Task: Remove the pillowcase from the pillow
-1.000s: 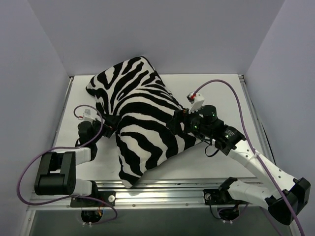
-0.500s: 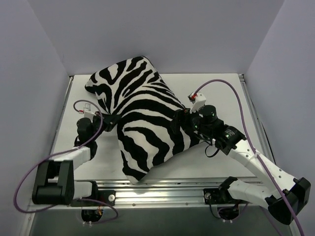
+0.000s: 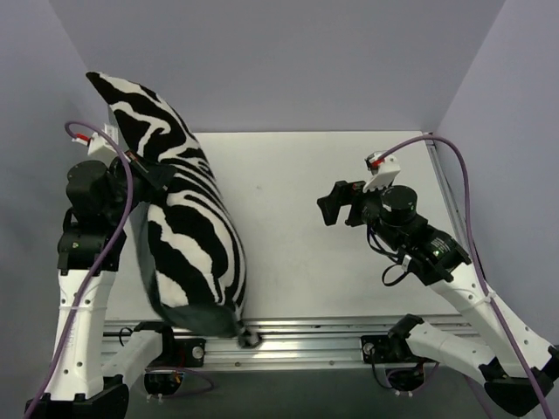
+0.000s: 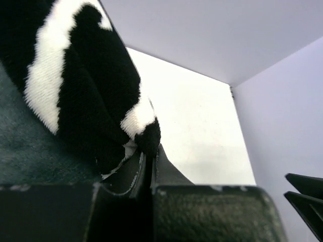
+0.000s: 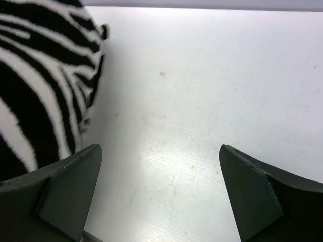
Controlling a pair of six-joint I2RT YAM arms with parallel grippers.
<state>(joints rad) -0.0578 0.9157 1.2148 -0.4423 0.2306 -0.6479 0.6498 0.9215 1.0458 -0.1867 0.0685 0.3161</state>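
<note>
The zebra-striped pillowcase [image 3: 188,236] hangs plump and steeply tilted at the left of the top view. Its top corner is raised against the left wall, and its dark grey-green lower end [image 3: 210,319] rests near the front rail. My left gripper [image 3: 147,171] is raised and shut on the cover's edge. In the left wrist view its jaws [image 4: 150,157] pinch a striped fold [image 4: 101,101]. The pillow is hidden. My right gripper [image 3: 328,208] hovers open over the bare table, apart from the cover. Nothing lies between its fingers [image 5: 159,151], and the stripes [image 5: 40,85] lie to its left.
The white table [image 3: 297,236] is walled on three sides. A metal rail [image 3: 306,336] runs along its near edge, under the cover's low end. Purple cables loop from both wrists.
My left gripper shut on the cover and rose up to the left, dragging it off the table's middle. The right gripper moved off its side and drew back to the right.
</note>
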